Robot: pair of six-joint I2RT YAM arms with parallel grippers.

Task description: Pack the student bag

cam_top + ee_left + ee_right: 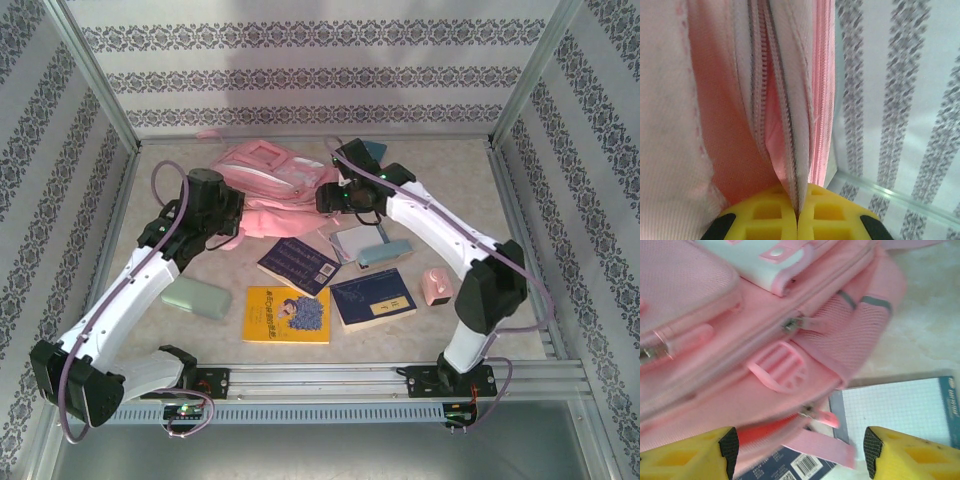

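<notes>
The student bag (275, 175) is a pink backpack lying at the back middle of the table. My left gripper (232, 225) is at its left side. In the left wrist view my left gripper (798, 212) is shut, with the bag's (715, 100) zipper edge pinched between the yellow fingers. My right gripper (335, 197) is at the bag's right side. It (800, 455) stands open just in front of the bag (740, 340), with nothing held. A pink zipper pull (820, 416) and a strap lie ahead between its fingers, where the zipper is parted.
In front of the bag lie a dark blue book (298, 264), a yellow book (287, 314), a blue book (372, 297), a grid notepad (352, 240), a grey-teal case (385, 254), a mint case (196, 297) and a small pink item (436, 286). Patterned walls close three sides.
</notes>
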